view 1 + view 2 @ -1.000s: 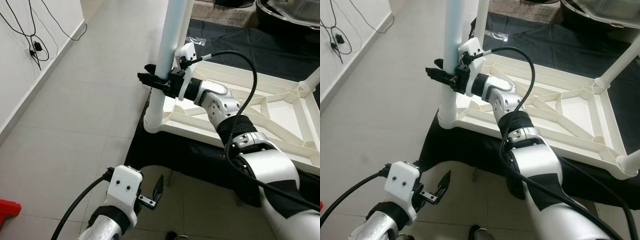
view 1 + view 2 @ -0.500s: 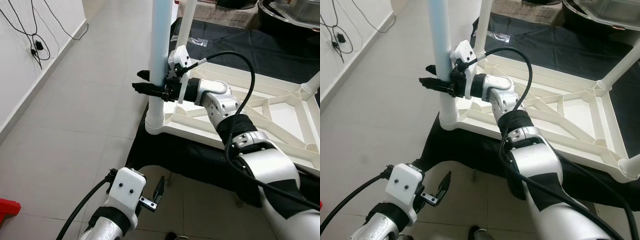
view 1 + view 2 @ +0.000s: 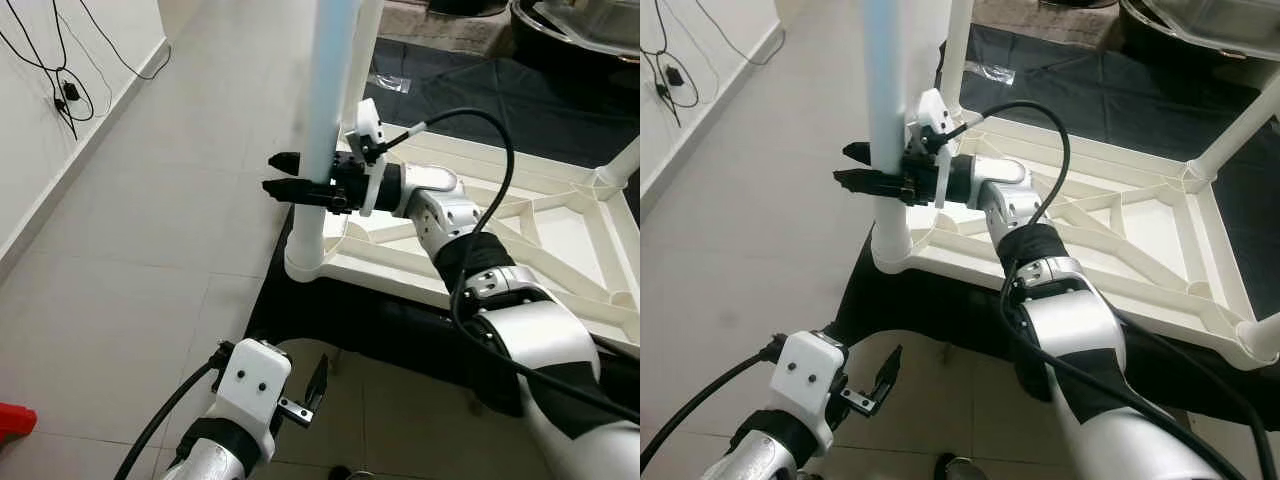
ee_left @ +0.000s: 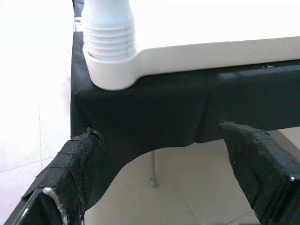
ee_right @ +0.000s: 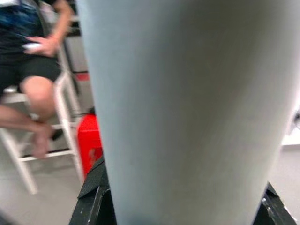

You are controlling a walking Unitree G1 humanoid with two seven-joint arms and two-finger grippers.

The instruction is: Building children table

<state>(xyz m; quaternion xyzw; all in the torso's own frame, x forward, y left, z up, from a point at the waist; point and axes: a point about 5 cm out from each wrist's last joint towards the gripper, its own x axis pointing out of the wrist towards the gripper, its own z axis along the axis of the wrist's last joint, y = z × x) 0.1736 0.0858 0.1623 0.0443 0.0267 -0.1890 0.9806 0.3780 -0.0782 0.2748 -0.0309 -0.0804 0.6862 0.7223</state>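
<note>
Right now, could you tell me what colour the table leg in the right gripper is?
White; the leg shows best in the left eye view.

Table top point(image 3: 520, 240) lies upside down on a cloth point(image 3: 470, 100), in front of the robot & to its right. One leg point(image 3: 325, 110) stands up in the near left corner socket point(image 3: 303, 262). Right gripper point(image 3: 285, 174) is around that leg, one finger each side, above the socket. 2nd leg point(image 3: 366, 35) stands behind it. Left gripper point(image 3: 312, 385) hangs low over the floor point(image 3: 150, 230), in front of the table. Wall w/ cables point(image 3: 65, 60) is far left. Red thing point(image 3: 12, 420) sits on the floor, near left.
</note>
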